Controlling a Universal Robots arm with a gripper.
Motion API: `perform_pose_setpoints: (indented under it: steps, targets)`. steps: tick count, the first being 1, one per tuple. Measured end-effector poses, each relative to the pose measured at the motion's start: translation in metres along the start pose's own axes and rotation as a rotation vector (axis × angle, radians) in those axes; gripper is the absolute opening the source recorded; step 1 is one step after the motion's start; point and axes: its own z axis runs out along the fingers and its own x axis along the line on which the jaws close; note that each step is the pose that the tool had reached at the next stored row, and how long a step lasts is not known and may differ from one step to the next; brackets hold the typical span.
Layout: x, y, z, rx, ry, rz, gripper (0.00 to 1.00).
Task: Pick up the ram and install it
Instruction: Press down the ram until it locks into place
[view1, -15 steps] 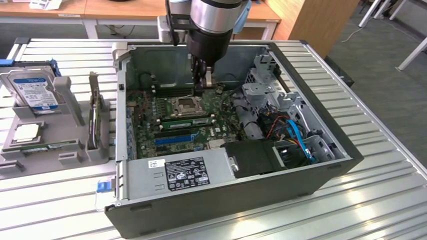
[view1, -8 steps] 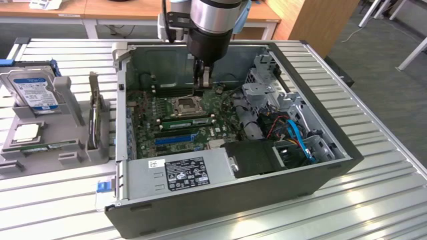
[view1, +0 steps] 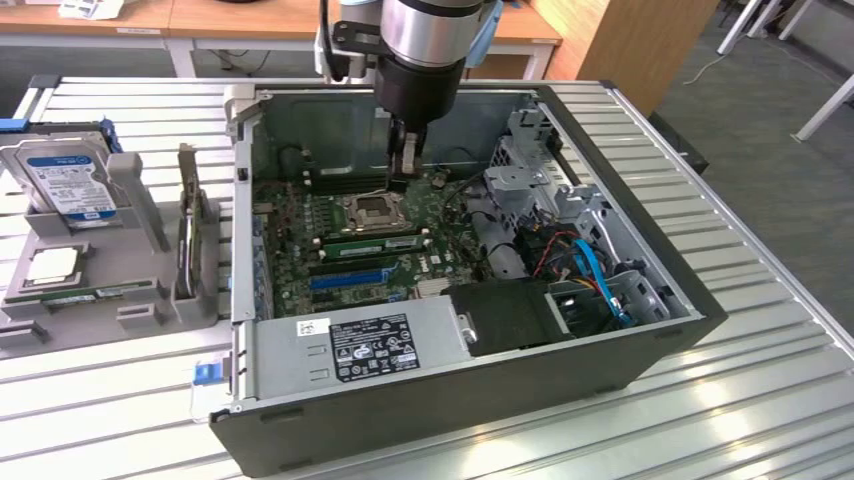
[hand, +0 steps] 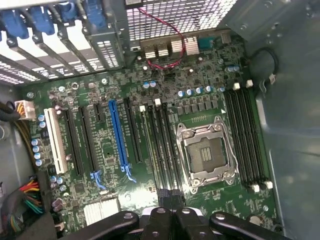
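Fingers (view1: 404, 165) are pinched fully shut inside the case (view1: 641, 350), and we reckon they're hovering above the board, with the ram (view1: 350, 181) already in its near-side motherboard (view1: 400, 235) slot.

The motherboard (hand: 200, 210) is green, with black slots (hand: 162, 145), one bright blue slot (hand: 116, 132) and one white slot (hand: 56, 140). The case (view1: 534, 400) is dark grey on a table (view1: 747, 400) of pale ribbed slats. Blue cables (view1: 594, 275) lie beside a silver supply (view1: 360, 345) with a black label.
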Motion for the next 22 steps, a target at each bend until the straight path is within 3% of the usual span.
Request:
perform_pose_setpoints:
  steps: [22]
  targets:
    - [0.0000, 0.0000, -0.0002, 0.0121, -0.0041, 0.106, 0.10]
